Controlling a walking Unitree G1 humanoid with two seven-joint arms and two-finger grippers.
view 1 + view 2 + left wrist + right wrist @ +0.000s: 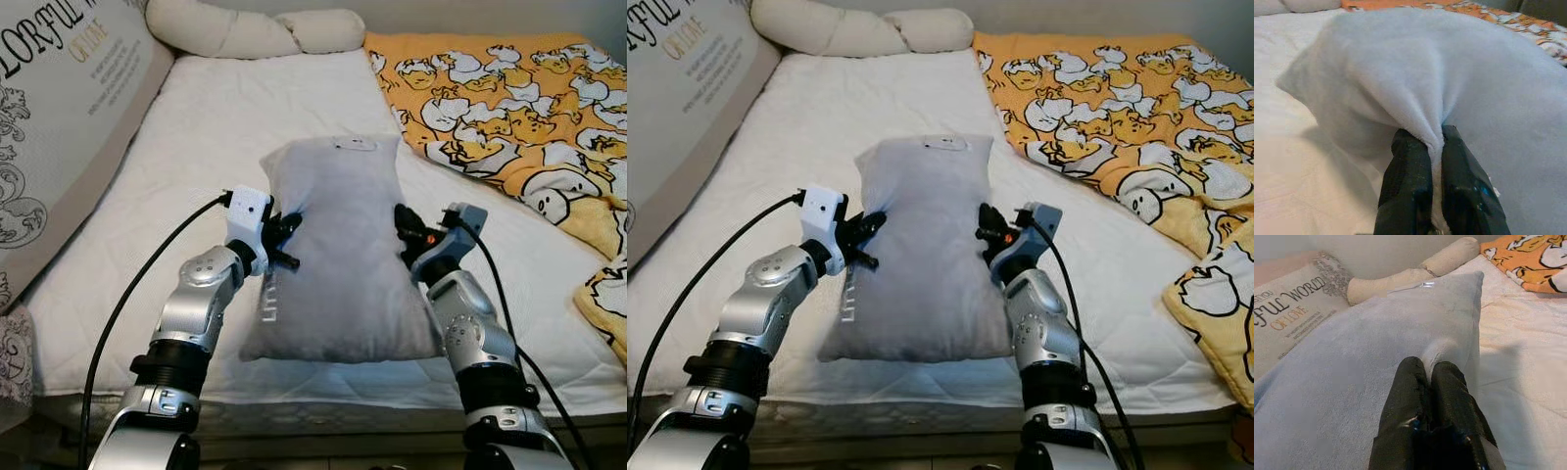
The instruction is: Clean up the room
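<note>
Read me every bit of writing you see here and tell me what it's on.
"...FUL WORLD" over "OF LOVE": big printed cushion leaning beside the bed, first letters cut off.
Small lines beneath: too small to read.
Pale lettering along the edge of the grey pillow, by the left gripper: too blurred to read.

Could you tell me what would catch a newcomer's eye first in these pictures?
A grey pillow hangs mid-bed above the white mattress, pinched on its sides by the left gripper and the right gripper. On the robot's right lies an orange blanket printed with ducks.
</note>
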